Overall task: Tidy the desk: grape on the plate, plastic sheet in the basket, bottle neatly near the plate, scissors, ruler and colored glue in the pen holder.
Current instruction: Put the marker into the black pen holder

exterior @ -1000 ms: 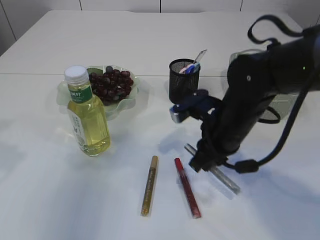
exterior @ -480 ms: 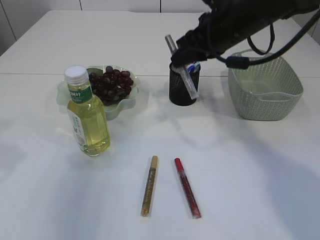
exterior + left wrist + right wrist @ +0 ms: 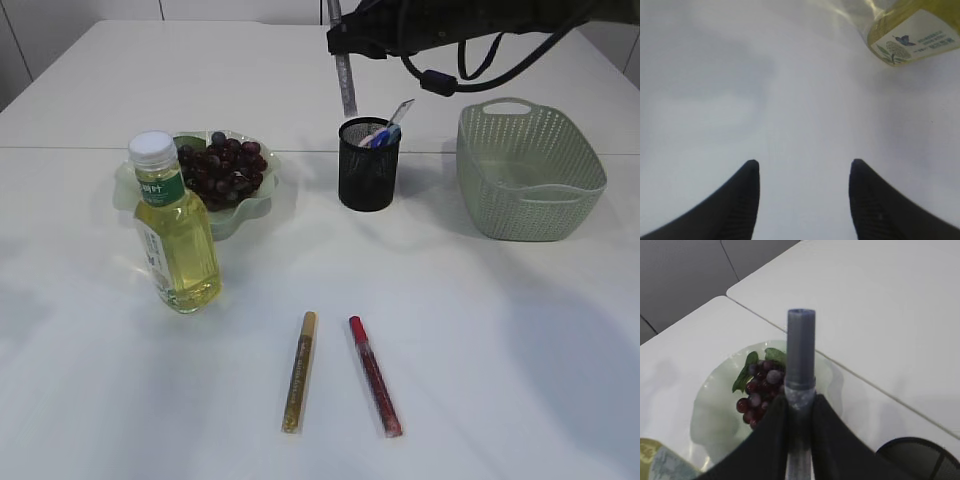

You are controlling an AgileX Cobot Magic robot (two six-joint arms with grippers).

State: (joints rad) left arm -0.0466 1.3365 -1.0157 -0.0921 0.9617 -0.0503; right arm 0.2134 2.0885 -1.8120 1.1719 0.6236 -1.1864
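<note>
Exterior view first: the right gripper point(image 3: 345, 38) reaches in from the top edge, closed on a silver glue stick point(image 3: 346, 85) that hangs nearly upright just above the black mesh pen holder point(image 3: 368, 165). The step in hand looks like putting coloured glue into that holder. The next move calls for lowering the stick straight through the rim, clear of the things already inside, before letting go. A gold glue stick point(image 3: 298, 371) and a red glue stick point(image 3: 374, 375) lie side by side on the table point(image 3: 500, 350), so two more trips seem due. The grapes point(image 3: 222, 166) sit on the plate point(image 3: 262, 200), the bottle point(image 3: 175, 228) stands close beside it, and the basket point(image 3: 528, 170) is well to the right.

Left wrist view: the left gripper point(image 3: 804, 172) is parked well above bare table with its fingers point(image 3: 747, 187) spread and nothing between them, something the exterior view does not show; the bottle's label point(image 3: 912, 45) fills the top corner.

Right wrist view: both fingers point(image 3: 822, 432) pinch the stick's upper part, a grip the exterior view also shows. The holder's rim point(image 3: 912, 452) lies off to the lower right.
</note>
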